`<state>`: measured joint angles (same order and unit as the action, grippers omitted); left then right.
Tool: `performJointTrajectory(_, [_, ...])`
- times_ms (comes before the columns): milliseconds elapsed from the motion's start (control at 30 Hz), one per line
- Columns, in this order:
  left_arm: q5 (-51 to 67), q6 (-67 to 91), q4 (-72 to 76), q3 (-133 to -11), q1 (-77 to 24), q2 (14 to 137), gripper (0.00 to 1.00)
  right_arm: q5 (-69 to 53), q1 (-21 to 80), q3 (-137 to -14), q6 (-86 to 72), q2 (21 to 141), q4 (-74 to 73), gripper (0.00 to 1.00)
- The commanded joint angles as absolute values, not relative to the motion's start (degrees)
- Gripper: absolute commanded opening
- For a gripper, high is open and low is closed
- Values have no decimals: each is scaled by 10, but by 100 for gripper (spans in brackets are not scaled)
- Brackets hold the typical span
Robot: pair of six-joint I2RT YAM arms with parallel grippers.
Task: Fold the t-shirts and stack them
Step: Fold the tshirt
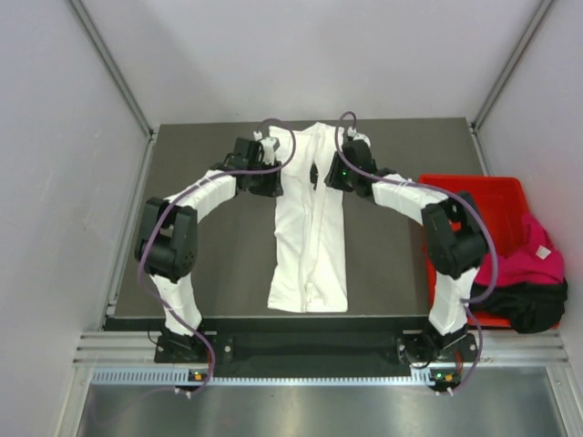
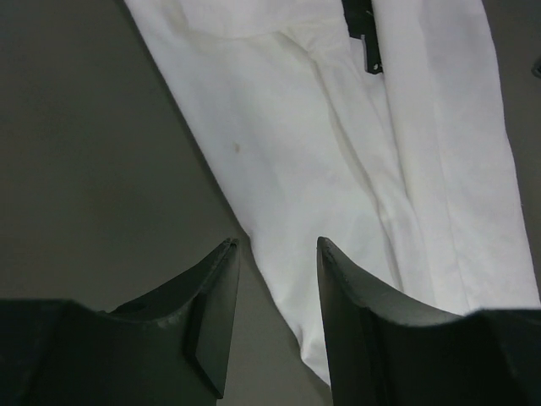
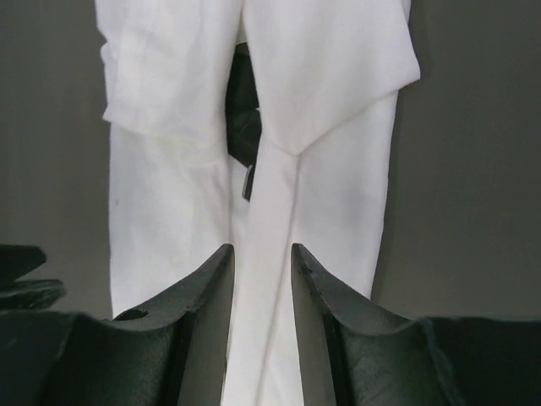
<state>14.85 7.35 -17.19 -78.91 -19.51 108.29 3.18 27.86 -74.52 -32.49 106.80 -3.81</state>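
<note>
2 arms bow elbows-out, wrists angled inward over the far end of the white shirt, which is folded lengthwise mid-table. The left gripper hangs over the shirt's left edge, fingers well parted and empty. The right gripper is narrowly parted and also empty. The pink shirt and black shirt drape the red bin at right. Dark table, grey walls.
</note>
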Motion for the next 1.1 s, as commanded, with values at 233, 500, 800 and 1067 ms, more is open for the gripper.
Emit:
performJointTrajectory(233, [144,67,-138,-810,-186,1111,48,25,268,-876,-371,1202,-40,35])
performJointTrajectory(500, [163,80,-134,-824,-187,1137,48,25,265,-921,-375,1254,-57,37])
performJointTrajectory(800, [163,84,-137,-831,-187,1159,48,40,263,-935,-369,1257,-68,30])
performJointTrajectory(1067, [163,82,-138,-834,-188,1158,48,70,263,-947,-343,1260,-84,49])
